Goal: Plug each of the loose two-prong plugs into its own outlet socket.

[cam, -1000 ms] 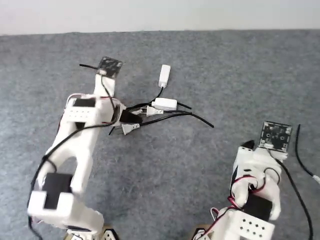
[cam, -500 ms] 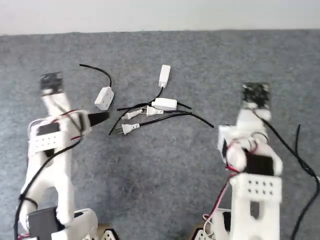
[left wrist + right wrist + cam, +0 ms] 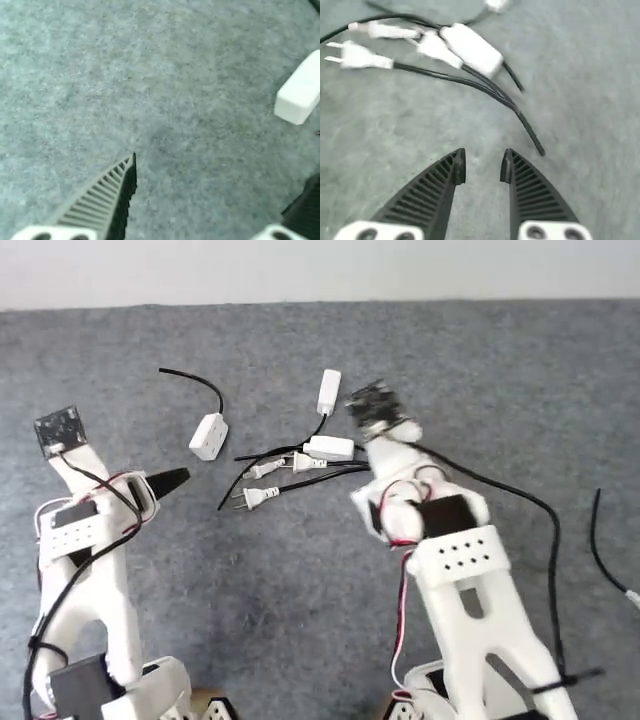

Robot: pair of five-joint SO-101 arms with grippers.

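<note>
Picking up one of the plugs [image 3: 258,498] looks to be the step in hand; none is seated. They lie loose on the table [image 3: 300,620], just ahead of the right gripper [image 3: 482,167], jaws slightly parted, empty. Left gripper [image 3: 225,167], wide open, empty, sits near a socket block [image 3: 299,95]. Next: widen right jaws, descend over one plug.

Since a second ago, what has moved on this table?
The left end effector drew back leftward, away from the plugs, open and empty. The right end effector swung in from the far right toward the plugs, jaws only slightly parted. Nothing was taken hold of. The plugs and sockets stayed put.
</note>
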